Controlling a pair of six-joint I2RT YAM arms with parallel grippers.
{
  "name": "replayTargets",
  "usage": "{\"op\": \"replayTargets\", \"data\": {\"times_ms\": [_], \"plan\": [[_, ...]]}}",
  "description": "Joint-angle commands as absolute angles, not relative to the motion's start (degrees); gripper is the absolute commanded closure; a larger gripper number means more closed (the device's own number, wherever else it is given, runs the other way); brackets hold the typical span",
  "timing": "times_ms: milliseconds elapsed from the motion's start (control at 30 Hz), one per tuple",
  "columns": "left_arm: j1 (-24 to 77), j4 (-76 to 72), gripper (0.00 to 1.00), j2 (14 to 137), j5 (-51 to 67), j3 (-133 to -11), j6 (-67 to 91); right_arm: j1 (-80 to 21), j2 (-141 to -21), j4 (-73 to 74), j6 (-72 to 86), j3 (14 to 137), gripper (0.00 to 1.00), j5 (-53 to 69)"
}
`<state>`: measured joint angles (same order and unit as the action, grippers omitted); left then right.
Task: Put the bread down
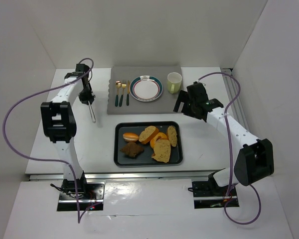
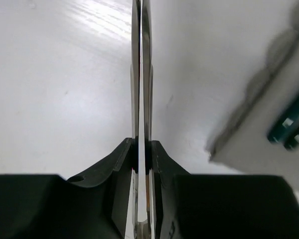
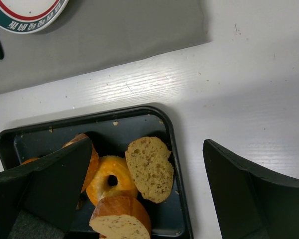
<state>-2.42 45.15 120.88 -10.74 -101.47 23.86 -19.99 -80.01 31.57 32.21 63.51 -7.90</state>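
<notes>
The plate (image 3: 25, 22) rim's lettering is too blurred to read.

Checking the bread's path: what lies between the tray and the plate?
In the top view, only a bare strip of table and the near edge of the grey placemat lie between tray and plate.
</notes>
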Motion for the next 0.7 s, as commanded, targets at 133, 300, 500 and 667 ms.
{"op": "replayTargets", "data": {"times_ms": [133,300,500,667], "plan": [[6.7,48.5,0.7,96.4,-2.4,-94.9,16.8,-19.6,-78.0,29.4,31.8,66.6,0.0,-6.9],[19.5,52.7,0.66,89.1,-2.2,-88.1,18.8,-19.6,-78.0,31.5,30.3,70.5,0.0,-7.5],[30.2,58.2,0.43,82.8,-5.4,-86.0,20.8,-19.1,-76.8,31.5,28.4,71.9,0.0,-9.1],[37.4,60.7,0.35,80.5,-7.7,-87.0,20.8,-18.5,-76.3,30.9,28.4,71.8,0.0,-9.7]]}}
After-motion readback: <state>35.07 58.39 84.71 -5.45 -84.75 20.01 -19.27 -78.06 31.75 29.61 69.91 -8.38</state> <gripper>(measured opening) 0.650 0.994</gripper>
